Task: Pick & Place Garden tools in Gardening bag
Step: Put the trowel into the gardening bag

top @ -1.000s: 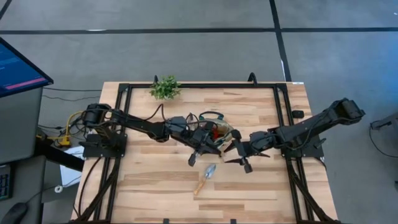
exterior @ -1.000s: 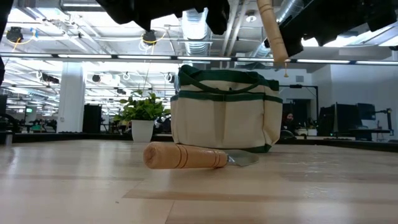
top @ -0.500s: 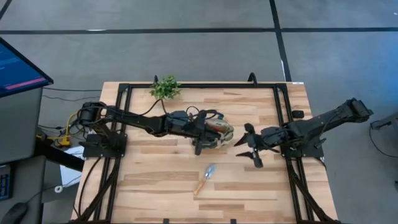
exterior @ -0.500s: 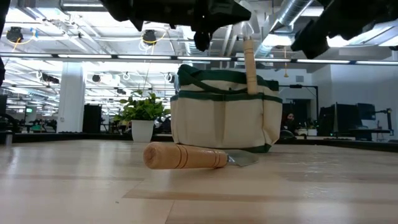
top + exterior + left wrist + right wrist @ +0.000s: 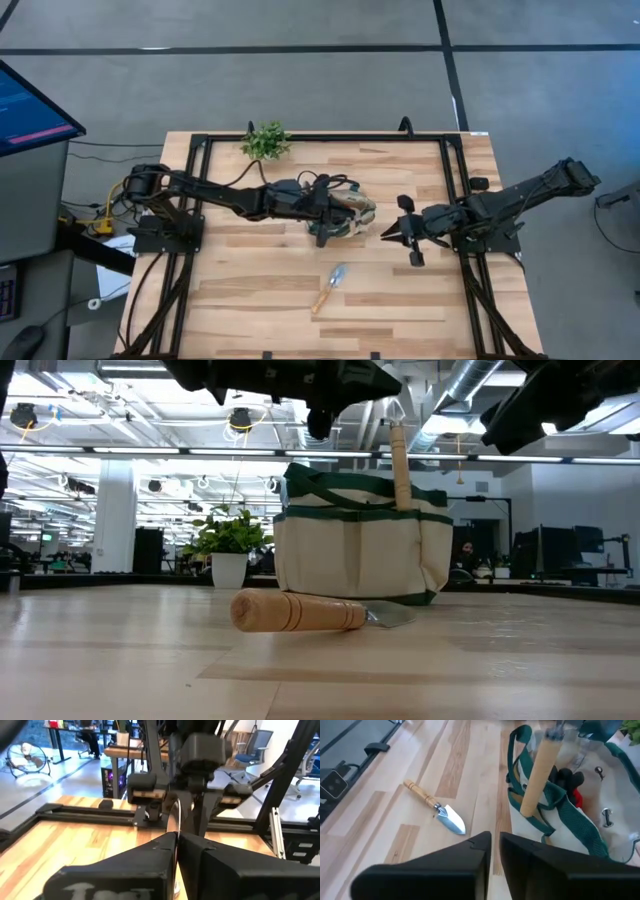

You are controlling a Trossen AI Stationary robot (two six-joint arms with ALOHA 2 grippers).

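The left gripper (image 5: 322, 212) hangs right over the gardening bag (image 5: 360, 540), near the middle of the table (image 5: 250, 290). Its fingers (image 5: 150, 865) are pressed tight together on the thin metal part of a tool. Just below it, the tool's light wooden handle (image 5: 401, 465) hangs almost straight down, its head up at the fingers. The gripper is not touching that handle.

The right gripper (image 5: 392, 232) sits just to the side of the bag, away from the left arm, a little above the table. Its fingers (image 5: 485, 865) are closed together too, and they hold nothing. From its own camera, the bag's green trim and a loop handle show in front of it, with the wooden handle (image 5: 538, 777) hanging from the left gripper, and a red-and-black tool (image 5: 570, 785) inside the bag.

One trowel (image 5: 330, 286) lies flat on the table, out of the bag, on the near side of both grippers. Its silver head points toward the bag and its wooden handle points away.

A green potted plant (image 5: 265, 140) stands at the far edge of the table, well apart from both grippers.
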